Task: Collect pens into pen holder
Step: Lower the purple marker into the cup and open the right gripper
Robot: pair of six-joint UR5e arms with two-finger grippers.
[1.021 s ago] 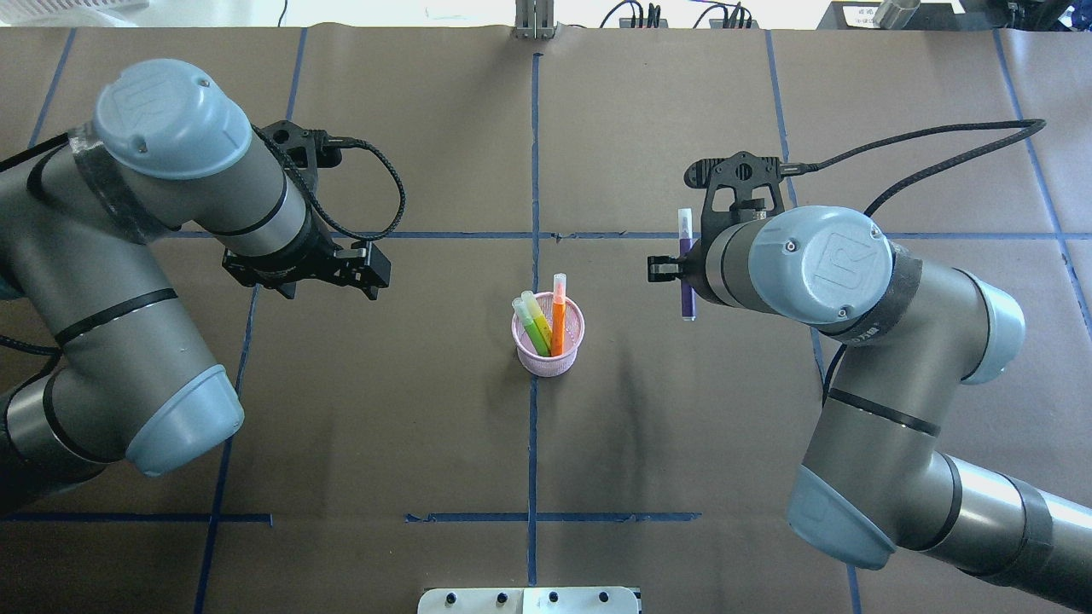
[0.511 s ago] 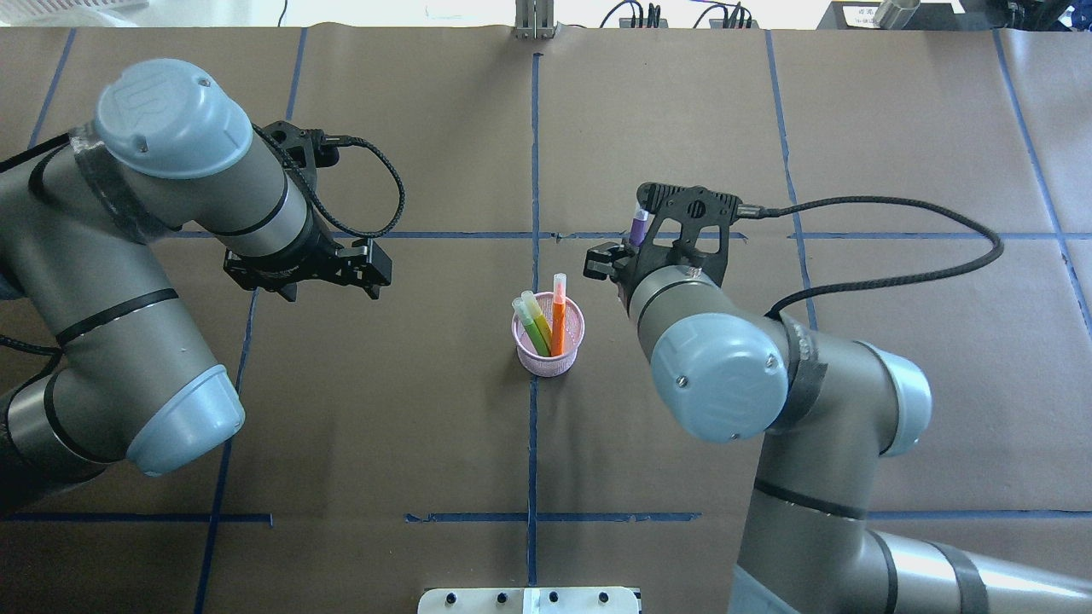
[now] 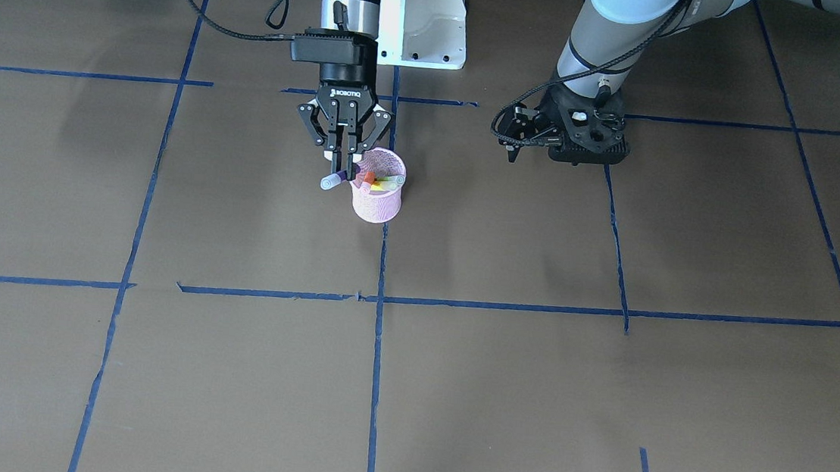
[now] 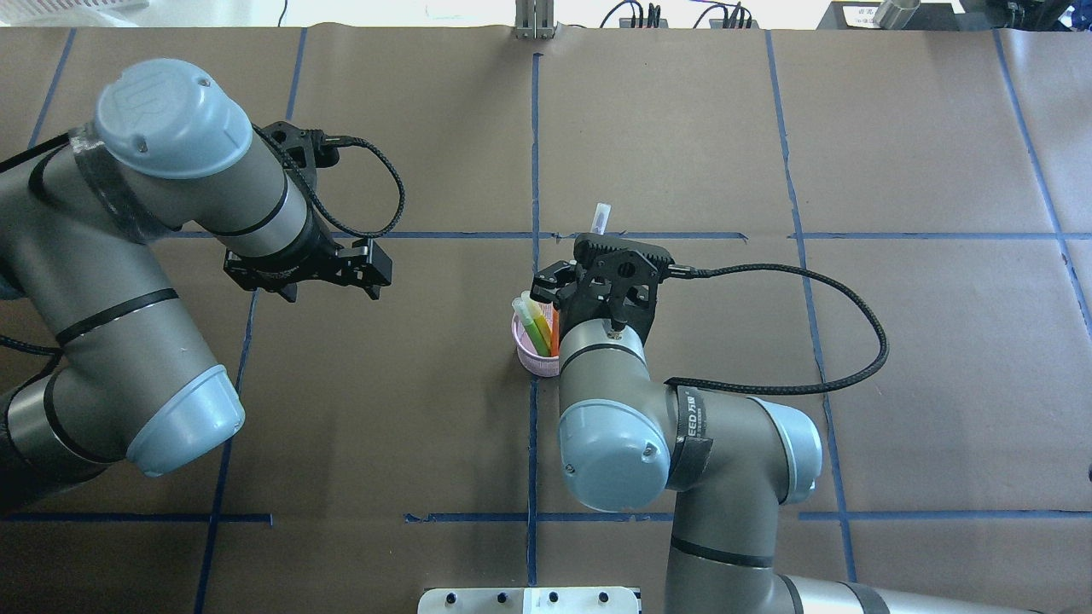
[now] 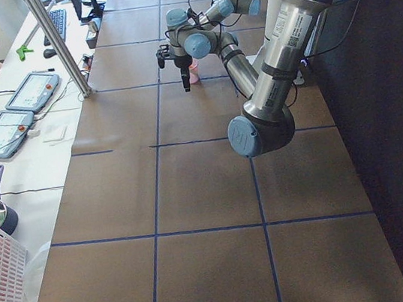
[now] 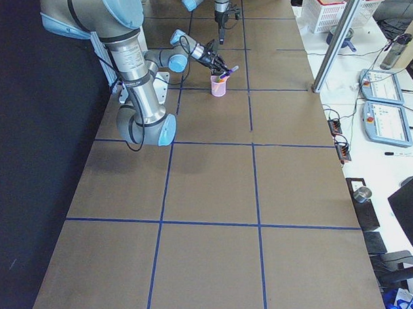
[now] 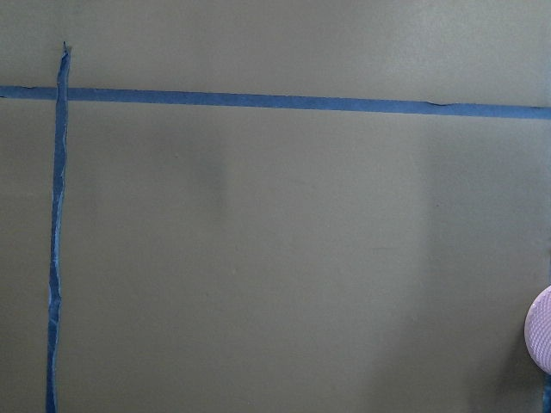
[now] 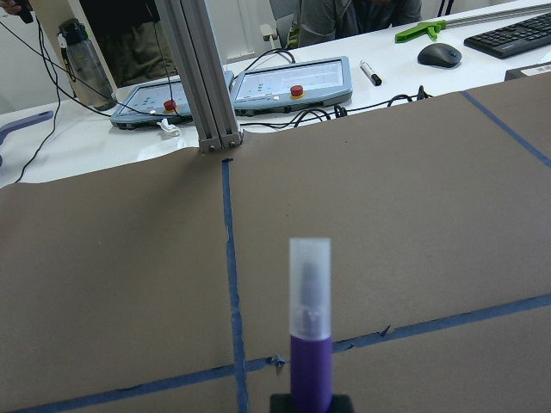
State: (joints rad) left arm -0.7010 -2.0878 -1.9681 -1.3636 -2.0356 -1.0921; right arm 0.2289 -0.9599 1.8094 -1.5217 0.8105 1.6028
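**Purple pen arrives over the pen holder**

The pen holder point(image 4: 531, 348) stands at the middle of the table point(image 4: 896, 409), on the long blue tape line. It already carries the green pen point(image 4: 537, 331), the yellow pen point(image 4: 531, 304) and the orange pen point(image 3: 369, 178), all leaning inside it.

The purple pen point(image 3: 334, 180) is the last one out. It hangs just above the cup's rim on the robot's right side, pinched by the right claw point(image 3: 344, 171). It is tilted steeply, its pale cap pointing away from the robot and well outside the cup. Whether its lower end has already entered the mouth I cannot tell.

A second ago this same claw held the pen well off to the cup's right; half a second ago it was halfway across. Now the arm has swung in and the wrist leans over the holder, hiding part of it from overhead. The carry looks nearly done, and only the drop remains.

The tilt is the worry. Released like this, the pen could tip over the rim or catch on the three caps already there, so it probably wants righting first.

The left claw point(image 4: 374, 271) hovers spread and empty, well apart on the robot's left, exactly where it was a second ago.
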